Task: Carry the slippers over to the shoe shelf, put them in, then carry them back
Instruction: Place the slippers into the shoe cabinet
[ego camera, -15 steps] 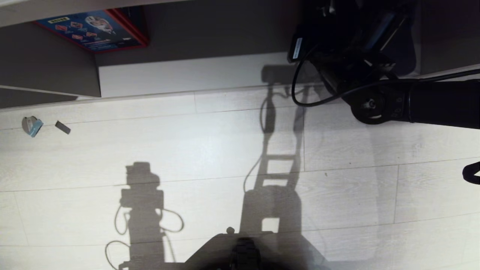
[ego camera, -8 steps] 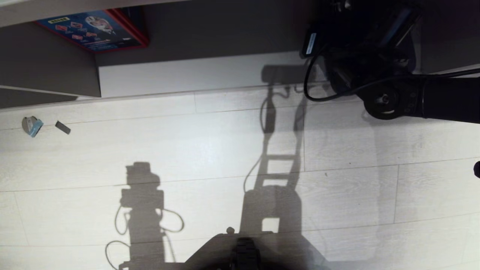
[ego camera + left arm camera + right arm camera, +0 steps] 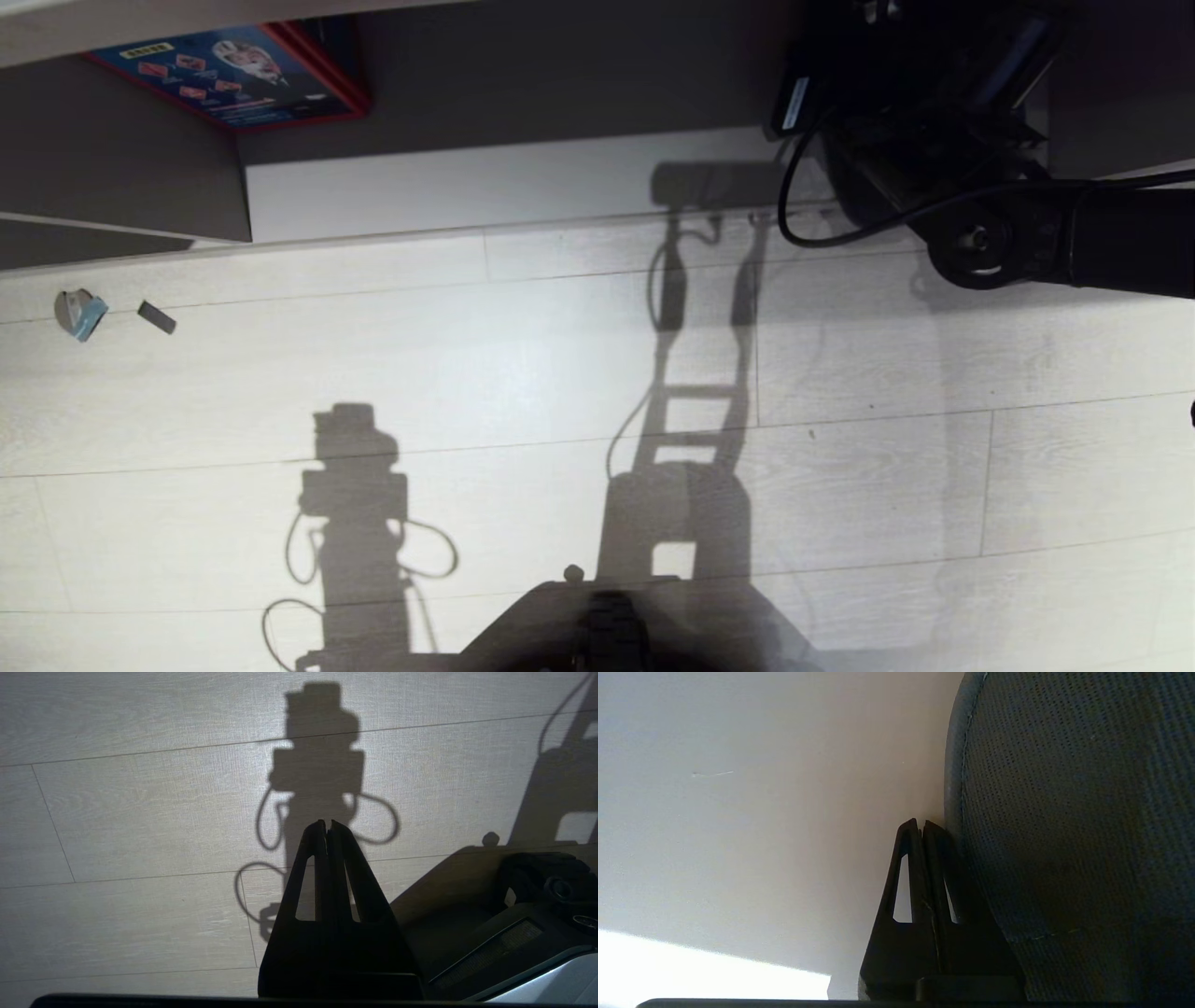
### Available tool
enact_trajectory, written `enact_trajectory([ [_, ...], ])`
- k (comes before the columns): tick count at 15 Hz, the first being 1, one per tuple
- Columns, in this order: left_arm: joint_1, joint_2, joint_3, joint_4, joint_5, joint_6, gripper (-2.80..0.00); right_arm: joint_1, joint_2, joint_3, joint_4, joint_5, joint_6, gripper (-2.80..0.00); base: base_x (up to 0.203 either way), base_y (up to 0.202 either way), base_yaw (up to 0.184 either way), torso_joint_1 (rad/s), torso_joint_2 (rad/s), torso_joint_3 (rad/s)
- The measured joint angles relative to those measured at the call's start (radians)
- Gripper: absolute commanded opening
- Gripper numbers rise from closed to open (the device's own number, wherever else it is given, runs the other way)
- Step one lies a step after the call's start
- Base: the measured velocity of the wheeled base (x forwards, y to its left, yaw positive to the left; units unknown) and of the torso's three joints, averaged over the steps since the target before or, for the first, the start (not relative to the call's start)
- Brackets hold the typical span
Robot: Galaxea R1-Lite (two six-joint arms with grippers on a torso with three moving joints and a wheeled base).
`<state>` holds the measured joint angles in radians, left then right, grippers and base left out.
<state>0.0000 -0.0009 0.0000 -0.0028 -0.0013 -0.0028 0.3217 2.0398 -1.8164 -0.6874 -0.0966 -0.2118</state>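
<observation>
My right arm point(image 3: 971, 243) reaches from the right edge of the head view into the dark top right corner, at the low taupe furniture point(image 3: 560, 84). I cannot tell whether that recess is the shoe shelf. The right gripper point(image 3: 921, 822) is shut, with nothing between its fingers. A dark perforated fabric with a stitched edge point(image 3: 1064, 812), probably a slipper, lies right against the fingers; a pale smooth wall is on the other side. The left gripper point(image 3: 327, 823) hangs shut over the pale plank floor beside the robot's base.
A red-and-blue box point(image 3: 233, 70) sits in the furniture's left compartment. A small blue-grey piece point(image 3: 79, 313) and a dark chip point(image 3: 156, 317) lie on the floor at the left. The robot's base point(image 3: 607, 635) shows at the bottom edge.
The right arm has swung to the right and a little further towards the furniture. The left arm and the camera have not moved.
</observation>
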Motion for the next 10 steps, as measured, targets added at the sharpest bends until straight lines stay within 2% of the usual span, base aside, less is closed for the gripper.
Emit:
enact_trajectory([
  [5,0.000,0.000,0.000,0.000,0.000,0.000,-2.80,0.010,-0.051,0.034,0.003,0.032,0.019,-2.80,0.000,0.000,0.000,0.000,0.00,0.000],
  [10,0.000,0.000,0.000,0.000,0.000,0.000,-2.80,0.049,-0.181,0.218,-0.009,0.063,0.051,-2.80,0.000,0.000,0.000,0.000,0.00,0.000],
])
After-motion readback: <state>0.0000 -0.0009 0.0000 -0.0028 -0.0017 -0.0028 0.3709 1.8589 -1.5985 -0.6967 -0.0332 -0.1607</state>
